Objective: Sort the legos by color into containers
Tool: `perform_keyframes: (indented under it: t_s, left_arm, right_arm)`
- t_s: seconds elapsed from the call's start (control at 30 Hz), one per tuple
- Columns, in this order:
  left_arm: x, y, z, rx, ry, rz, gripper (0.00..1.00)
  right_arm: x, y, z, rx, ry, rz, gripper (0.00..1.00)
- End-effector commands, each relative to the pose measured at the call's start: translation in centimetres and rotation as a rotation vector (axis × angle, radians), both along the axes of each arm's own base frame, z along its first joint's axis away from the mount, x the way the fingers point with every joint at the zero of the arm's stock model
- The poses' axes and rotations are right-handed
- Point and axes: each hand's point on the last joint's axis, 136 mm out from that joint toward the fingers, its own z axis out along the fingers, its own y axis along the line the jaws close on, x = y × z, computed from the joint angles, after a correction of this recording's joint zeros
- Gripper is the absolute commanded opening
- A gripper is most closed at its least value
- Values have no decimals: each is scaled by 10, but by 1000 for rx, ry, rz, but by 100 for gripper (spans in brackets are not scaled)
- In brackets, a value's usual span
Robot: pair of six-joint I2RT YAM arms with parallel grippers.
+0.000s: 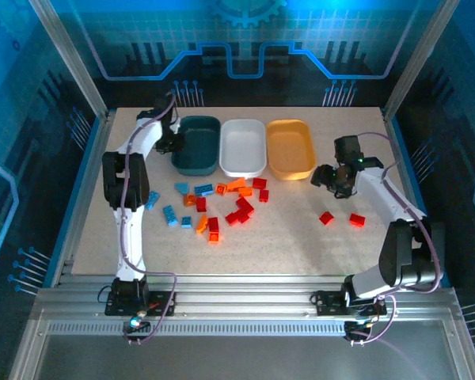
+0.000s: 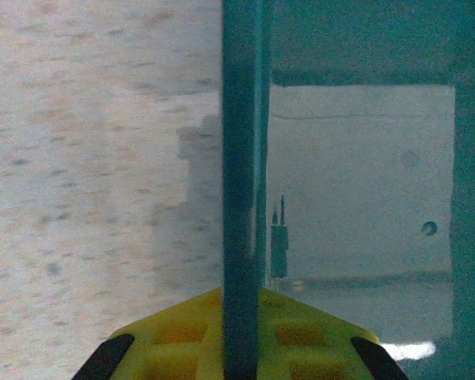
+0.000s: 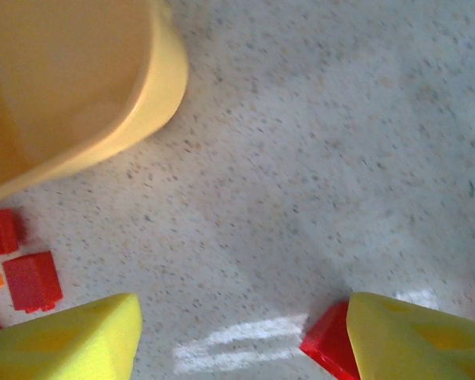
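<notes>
Left tool (image 2: 237,360) clamps the wall of the dark teal plastic tub (image 2: 241,158), so pull slow and level; right tool (image 3: 241,332) hangs open, small red plastic brick (image 3: 326,347) beside its finger.

Robotics lab cell is indicated: speckled bench (image 1: 301,245) enclosed by aluminium frame posts (image 1: 67,55), backed by blue circuit-print panels (image 1: 245,39); left arm (image 1: 131,182) and right arm (image 1: 396,198) are bolted to an extruded rail (image 1: 237,305).
</notes>
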Motion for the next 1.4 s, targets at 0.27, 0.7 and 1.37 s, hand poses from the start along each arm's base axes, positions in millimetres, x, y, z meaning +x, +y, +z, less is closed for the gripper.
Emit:
perform_keyframes:
  t_s: [0.27, 0.7, 1.37]
  left_arm:
    - [-9, -3, -5, 31, 41, -22, 16]
    - [-26, -46, -3, -228, 90, 167, 16]
    - [-31, -86, -1, -314, 54, 67, 21]
  right_arm:
    - [-46, -32, -14, -100, 90, -151, 78]
    - [-88, -9, -66, -12, 239, -197, 78]
    - [-69, -1, -92, -1, 229, -229, 71]
